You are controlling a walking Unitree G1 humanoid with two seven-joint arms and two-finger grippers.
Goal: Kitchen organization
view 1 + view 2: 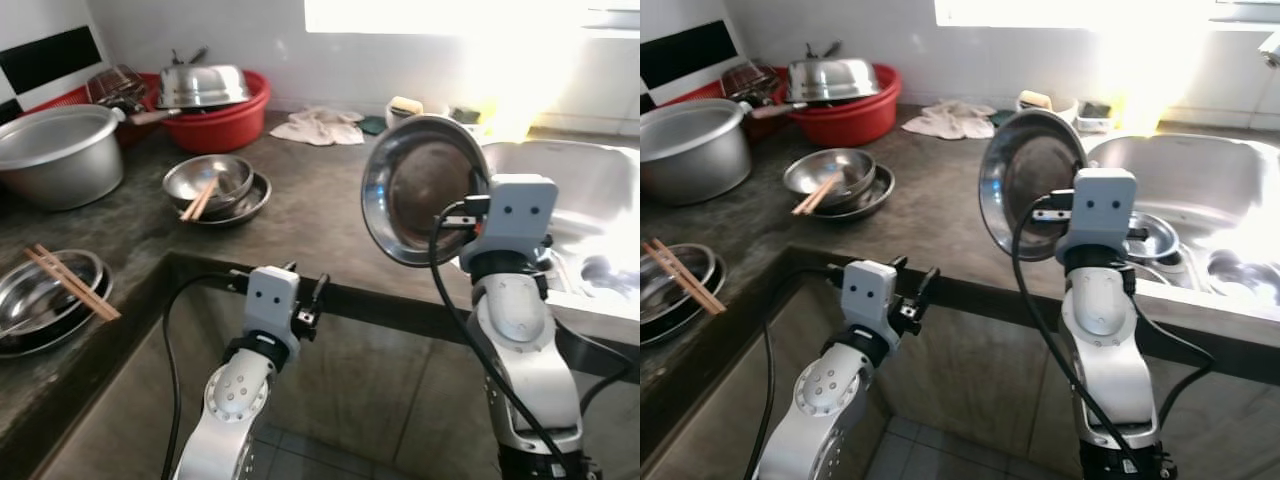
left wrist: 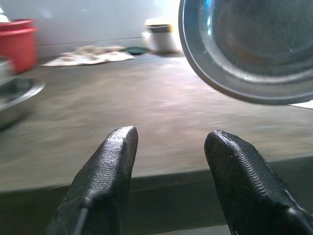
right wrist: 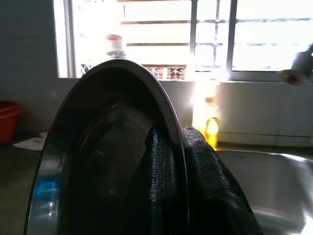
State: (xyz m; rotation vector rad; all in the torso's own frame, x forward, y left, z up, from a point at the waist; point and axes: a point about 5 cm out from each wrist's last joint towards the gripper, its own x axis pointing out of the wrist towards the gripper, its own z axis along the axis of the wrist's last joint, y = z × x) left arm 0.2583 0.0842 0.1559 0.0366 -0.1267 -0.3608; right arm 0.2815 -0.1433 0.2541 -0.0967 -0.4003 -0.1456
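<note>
Along a dark, mottled stone bench (image 1: 300, 215) that is turning a corner at the robot's left, white walls and a sunlit barred window are closing in the room, and a stainless sink (image 1: 1210, 180) is sitting sunk into the bench on the right. The right end effector (image 3: 178, 161) is holding one round steel plate (image 1: 425, 190) upright by its rim, one finger inside and one behind, above the bench edge just left of the sink. The left end effector (image 2: 171, 147) is hovering empty at the bench's front edge, its two textured black fingers spread apart. Two pairs of wooden chopsticks are resting on dishes: one pair (image 1: 200, 198) across a shiny steel bowl (image 1: 210, 180) nested on a plate, the other (image 1: 70, 282) across stacked steel plates (image 1: 45, 300) at the near left. One large dull metal pot (image 1: 60, 150) is standing at the far left, beside two red plastic basins (image 1: 225, 120) carrying an upturned steel bowl (image 1: 200, 85). One crumpled pale cloth (image 1: 320, 125) is lying near the back wall. A yellow bottle (image 3: 210, 122) is glowing on the window side.
</note>
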